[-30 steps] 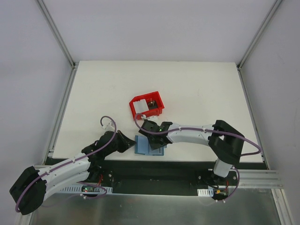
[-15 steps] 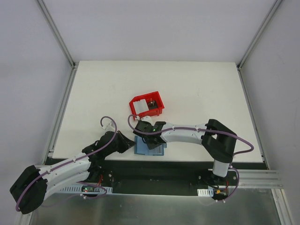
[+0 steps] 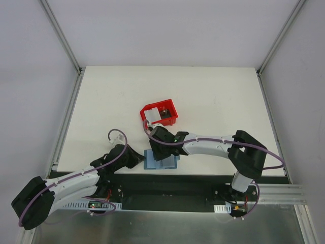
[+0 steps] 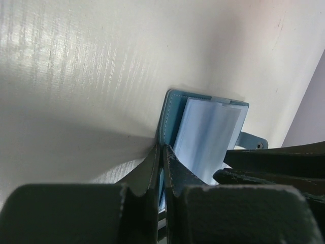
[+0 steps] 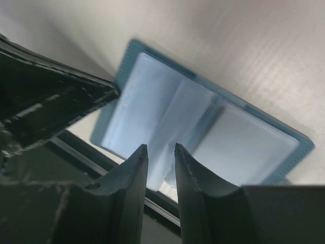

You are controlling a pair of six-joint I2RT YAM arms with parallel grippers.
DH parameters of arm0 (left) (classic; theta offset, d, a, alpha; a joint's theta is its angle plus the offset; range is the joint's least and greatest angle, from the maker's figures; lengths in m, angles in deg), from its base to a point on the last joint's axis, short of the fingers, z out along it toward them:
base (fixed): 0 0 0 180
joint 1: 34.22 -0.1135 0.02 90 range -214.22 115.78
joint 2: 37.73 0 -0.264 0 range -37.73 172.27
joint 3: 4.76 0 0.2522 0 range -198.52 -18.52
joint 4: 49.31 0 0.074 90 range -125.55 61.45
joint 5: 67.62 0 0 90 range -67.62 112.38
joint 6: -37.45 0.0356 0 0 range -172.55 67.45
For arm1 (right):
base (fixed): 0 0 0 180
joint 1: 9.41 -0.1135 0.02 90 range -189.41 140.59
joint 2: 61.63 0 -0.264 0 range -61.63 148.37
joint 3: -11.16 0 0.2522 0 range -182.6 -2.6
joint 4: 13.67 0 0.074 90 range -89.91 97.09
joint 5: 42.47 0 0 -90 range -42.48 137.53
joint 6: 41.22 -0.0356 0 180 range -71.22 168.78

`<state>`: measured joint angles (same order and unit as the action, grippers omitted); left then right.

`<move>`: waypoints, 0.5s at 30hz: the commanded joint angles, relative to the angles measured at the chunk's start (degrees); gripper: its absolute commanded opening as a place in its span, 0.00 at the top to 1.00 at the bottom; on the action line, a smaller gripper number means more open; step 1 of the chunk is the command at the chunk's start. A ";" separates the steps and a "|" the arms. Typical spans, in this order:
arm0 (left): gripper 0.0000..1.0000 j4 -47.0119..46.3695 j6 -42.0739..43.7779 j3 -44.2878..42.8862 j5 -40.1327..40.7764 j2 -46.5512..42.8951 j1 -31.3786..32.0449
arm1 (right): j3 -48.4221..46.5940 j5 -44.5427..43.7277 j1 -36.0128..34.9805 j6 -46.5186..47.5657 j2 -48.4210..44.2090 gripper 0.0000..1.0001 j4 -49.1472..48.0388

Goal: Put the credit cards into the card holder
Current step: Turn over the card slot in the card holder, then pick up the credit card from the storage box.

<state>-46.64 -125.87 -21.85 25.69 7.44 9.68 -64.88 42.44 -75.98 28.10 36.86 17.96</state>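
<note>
- the left gripper (image 4: 161, 151) is clamped tight on the near left edge of the card holder (image 4: 208, 134). the teal rim of the holder sits between its two fingers with almost no gap.
- the card holder lies open and flat on the white table (image 3: 213, 101), close to the near edge and just in front of the arm bases. its light blue inner pockets face up.
- in the left wrist view, the small snap tab (image 4: 252, 141) sticks out from the far right side of the holder.
- the right gripper (image 5: 161, 152) is directly above the open holder, near its middle fold. its jaws are only a narrow gap apart and nothing shows between them. whether the fingertips touch the pockets, i cannot tell.
- in the top view the two grippers are near each other, the left one at the holder's left edge and the right one over its far part.
- farther on the table, just behind the right gripper, stands the red plastic bin (image 3: 165, 123).
- the credit cards (image 3: 154, 116) are in this bin. pale ones show on the left side, and something darker is beside them, too small to read.
</note>
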 commanded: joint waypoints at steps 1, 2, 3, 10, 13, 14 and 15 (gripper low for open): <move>1.00 -0.51 -2.00 2.45 1.61 0.27 0.22 | 0.32 10.69 1.26 -1.64 -1.03 0.68 -9.60; 1.00 -0.51 -2.00 2.63 1.61 0.19 0.22 | -0.03 11.84 1.35 -1.64 -0.42 0.68 -9.87; 1.00 -0.51 -2.18 2.80 1.70 -0.16 0.31 | -0.38 12.63 1.44 -1.72 -0.06 0.68 -10.48; 1.00 -0.42 -2.27 2.89 1.70 -1.13 0.31 | -1.44 16.16 1.61 -1.37 0.21 0.64 -12.24; 1.00 -0.16 -2.18 2.89 1.61 -1.31 0.22 | 0.14 13.78 1.88 0.03 -3.30 0.62 -12.51; 1.00 -0.24 -2.09 2.89 1.61 -1.57 0.31 | 0.23 13.35 2.31 0.82 -4.53 0.62 -12.07; 1.00 -0.16 -2.09 2.89 1.61 -1.75 0.31 | 0.49 11.95 2.75 1.17 -6.02 0.61 -11.37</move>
<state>-46.81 -127.09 -21.77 25.93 6.65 9.68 -64.59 55.93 -74.34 27.27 37.15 7.58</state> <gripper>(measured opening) 0.006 0.378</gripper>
